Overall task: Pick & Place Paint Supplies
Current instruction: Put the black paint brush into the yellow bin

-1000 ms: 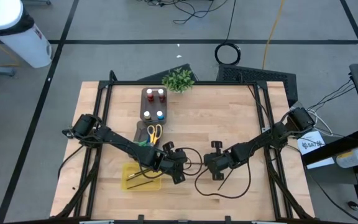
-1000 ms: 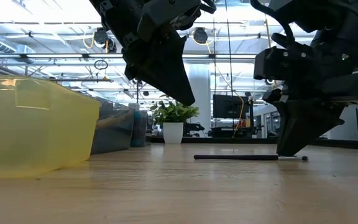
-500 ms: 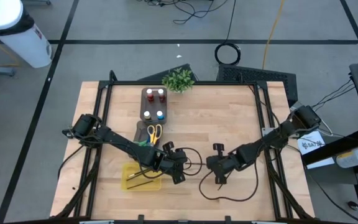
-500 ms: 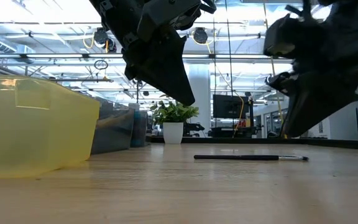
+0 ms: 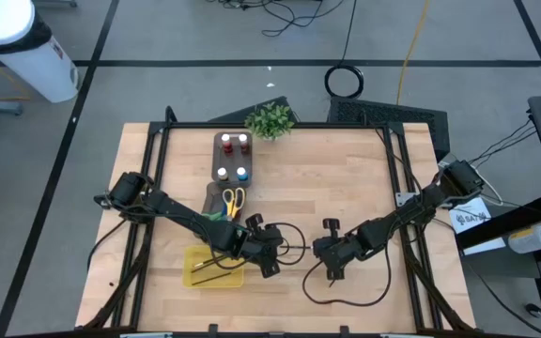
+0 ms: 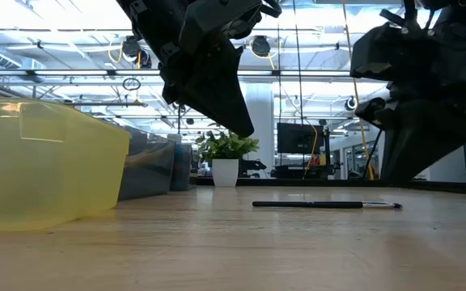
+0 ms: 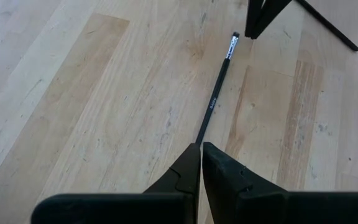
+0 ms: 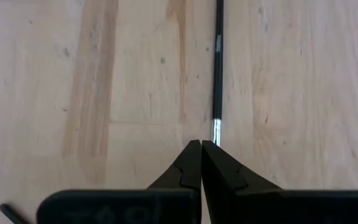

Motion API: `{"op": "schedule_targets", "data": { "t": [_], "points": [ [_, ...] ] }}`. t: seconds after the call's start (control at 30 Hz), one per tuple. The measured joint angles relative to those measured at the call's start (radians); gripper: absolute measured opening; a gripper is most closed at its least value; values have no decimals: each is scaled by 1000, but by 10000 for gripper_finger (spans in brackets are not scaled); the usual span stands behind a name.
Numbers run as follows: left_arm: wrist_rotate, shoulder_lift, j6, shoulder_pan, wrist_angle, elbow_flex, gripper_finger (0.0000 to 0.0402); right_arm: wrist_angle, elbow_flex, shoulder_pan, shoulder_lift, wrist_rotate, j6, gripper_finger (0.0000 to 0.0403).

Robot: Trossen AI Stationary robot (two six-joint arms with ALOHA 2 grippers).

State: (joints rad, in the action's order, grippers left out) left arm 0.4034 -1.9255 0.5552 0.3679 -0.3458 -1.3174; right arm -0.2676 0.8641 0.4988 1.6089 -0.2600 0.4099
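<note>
Pale lettering is printed along the shaft of the thin dark brush (image 7: 215,99), but it probably cannot be read from the left wrist view. The brush is laid flat on the bare wood of the table (image 5: 346,178), near the middle, with its long axis running between the two grippers. Its metal ferrule end is turned toward the right gripper (image 5: 332,273), its plain end toward the left gripper (image 5: 270,269). Both grippers are seen with fingers pressed together, nothing held, and are raised off the wood in the low view. Only from above are the yellow tray (image 5: 216,266), the scissors (image 5: 233,200) and the paint bottles (image 5: 234,157) in the grey organiser shown together.
</note>
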Motion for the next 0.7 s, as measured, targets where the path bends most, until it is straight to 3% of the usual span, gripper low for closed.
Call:
{"op": "schedule_targets", "data": {
  "t": [0.7],
  "points": [
    [0,0,0,0,3,0,31,63,-75,-20,0,0,23,0]
  ]
}}
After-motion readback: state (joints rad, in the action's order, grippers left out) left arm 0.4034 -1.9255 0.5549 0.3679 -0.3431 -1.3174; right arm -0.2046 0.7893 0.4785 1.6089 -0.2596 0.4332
